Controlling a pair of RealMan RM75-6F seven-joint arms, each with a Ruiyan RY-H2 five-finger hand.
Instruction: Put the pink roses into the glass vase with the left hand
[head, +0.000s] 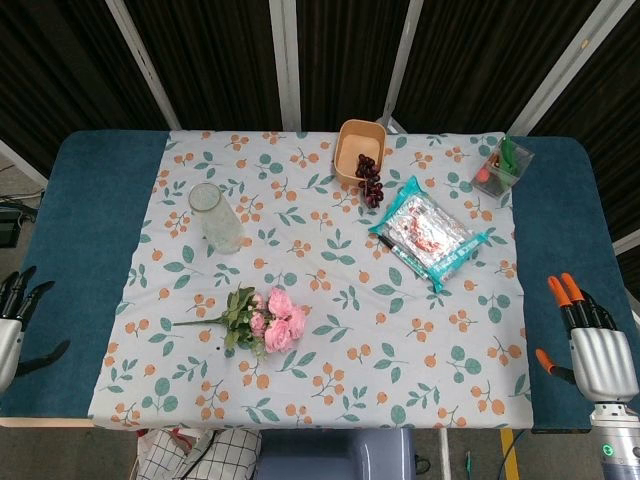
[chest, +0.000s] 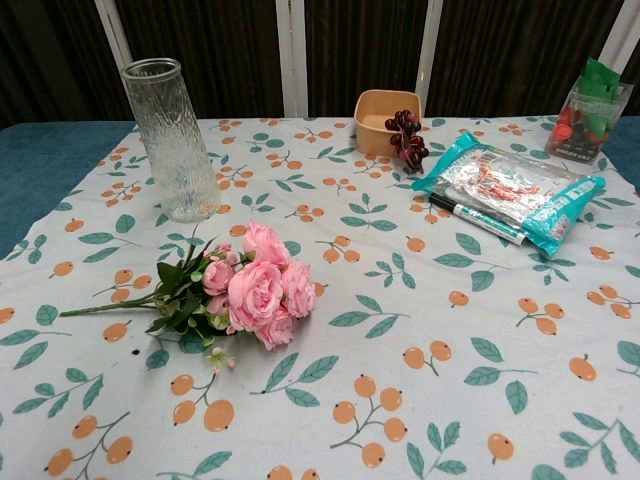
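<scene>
Left hand (head: 14, 325) waits open and empty, fingers spread. Grasp the roses (head: 262, 320) by the stem, then lift toward the upright vase (head: 216, 217).

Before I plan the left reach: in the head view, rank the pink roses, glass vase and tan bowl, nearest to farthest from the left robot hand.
1. Pink roses, lying right of the left robot hand, table's near half.
2. Glass vase, upright, farther back.
3. Tan bowl, at the far edge, centre.
</scene>
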